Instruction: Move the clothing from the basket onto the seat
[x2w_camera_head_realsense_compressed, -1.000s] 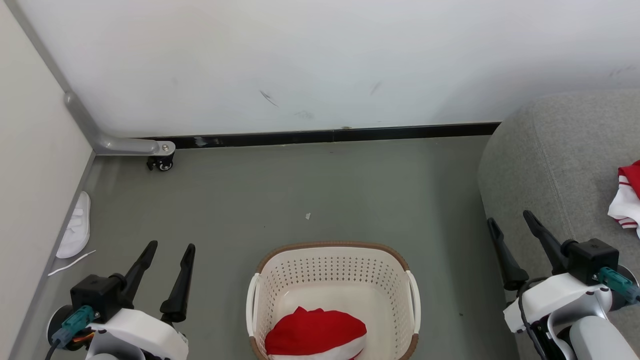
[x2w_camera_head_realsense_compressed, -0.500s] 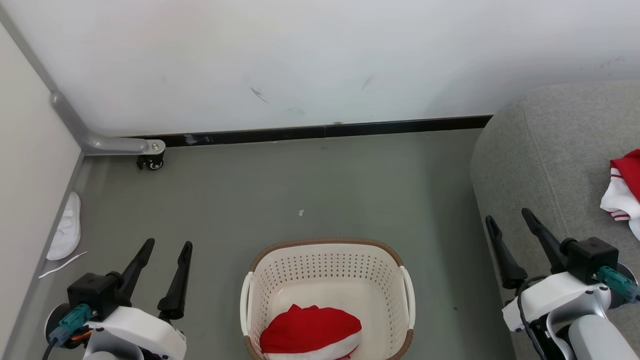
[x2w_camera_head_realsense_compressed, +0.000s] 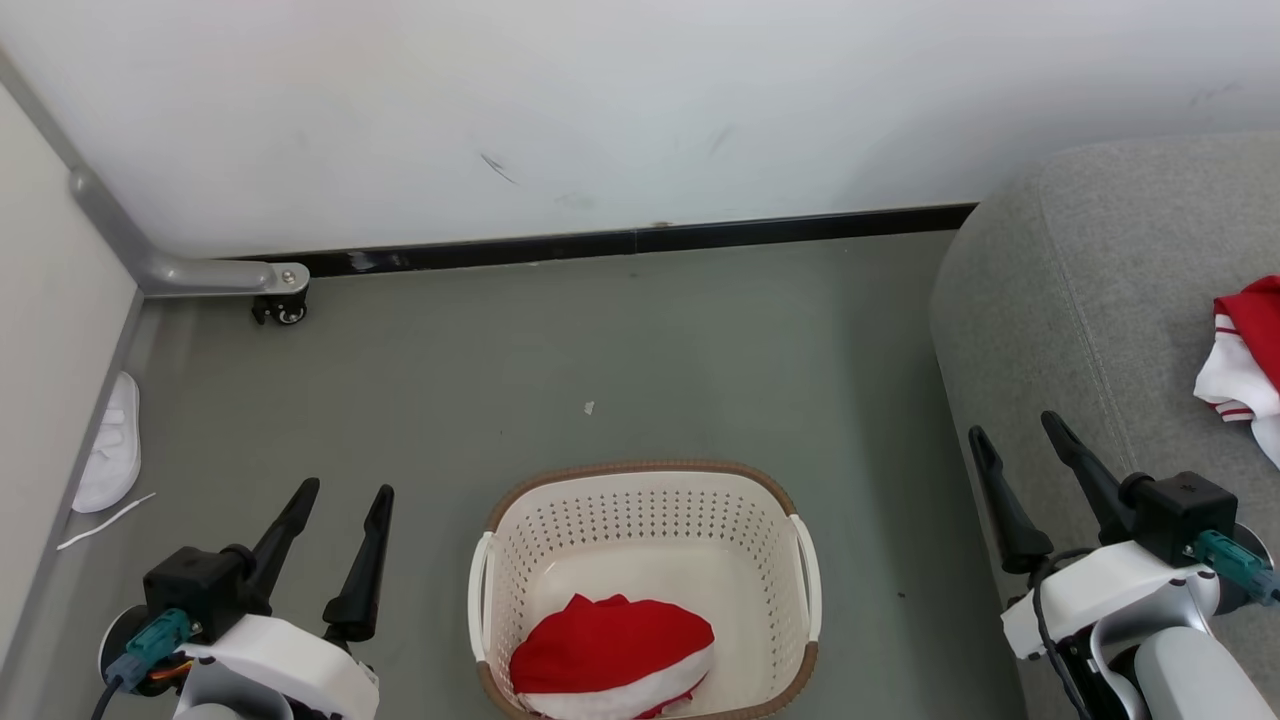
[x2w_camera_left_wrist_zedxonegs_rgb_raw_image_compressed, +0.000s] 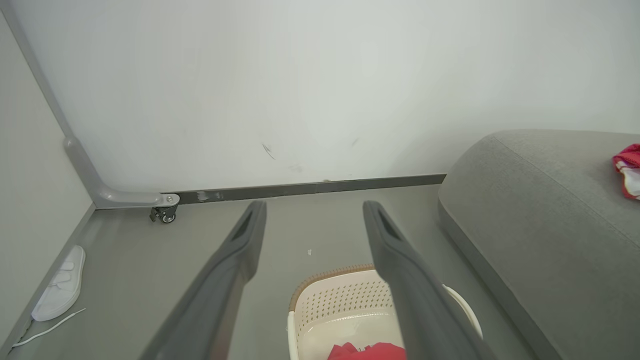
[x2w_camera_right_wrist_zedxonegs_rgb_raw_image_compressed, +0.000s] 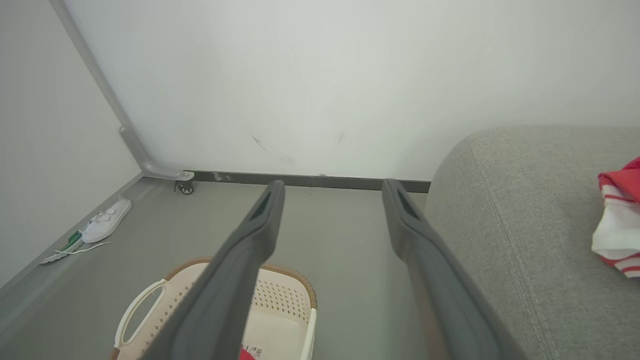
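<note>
Camera shift; clothing (x2w_camera_head_realsense_compressed: 610, 645) in basket (x2w_camera_head_realsense_compressed: 640, 472) between left end effector (x2w_camera_head_realsense_compressed: 345, 489), right end effector (x2w_camera_head_realsense_compressed: 1012, 425).

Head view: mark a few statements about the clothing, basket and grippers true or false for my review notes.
1. A red garment lies inside the basket. True.
2. The other red garment lies on the grey sofa. True.
3. The left gripper is shut on a garment. False: it is open and holds nothing.
4. The white slipper sits in the basket. False: it lies on the floor, far to the basket's left.
5. The right gripper is open and empty. True.
</note>
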